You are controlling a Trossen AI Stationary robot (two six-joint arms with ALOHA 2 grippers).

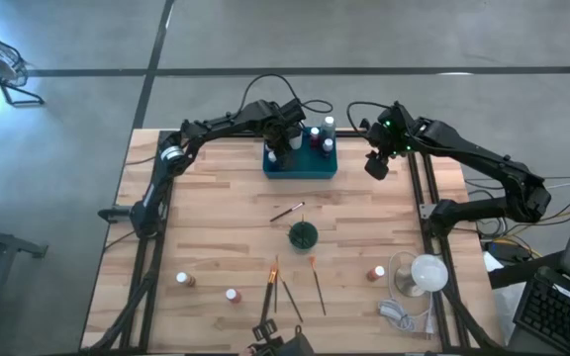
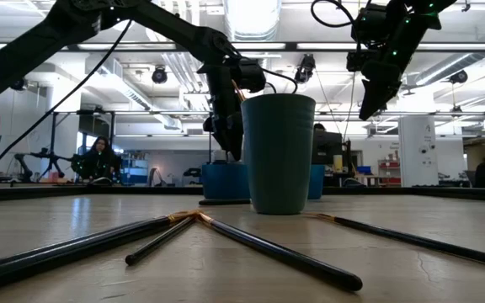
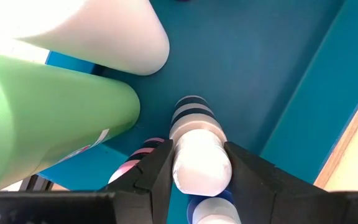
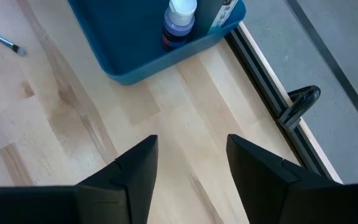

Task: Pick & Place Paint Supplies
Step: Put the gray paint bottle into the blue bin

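Left arm: extended from its base at the left table edge toward the far side, elbow bent, wrist turned steeply downward. The left gripper [image 1: 283,144] points down, its two dark fingers [image 3: 157,171] pressed against opposite sides of a white-capped bottle [image 3: 201,158] that stands between them; the cap fills the gap between the jaws.

Right arm: reaching from its base at the right table edge toward the far side, forearm raised clear of the surface. The right gripper [image 1: 376,164] hangs in the air, tilted downward, its fingers [image 4: 138,171] parted with nothing between them and bare tabletop below.
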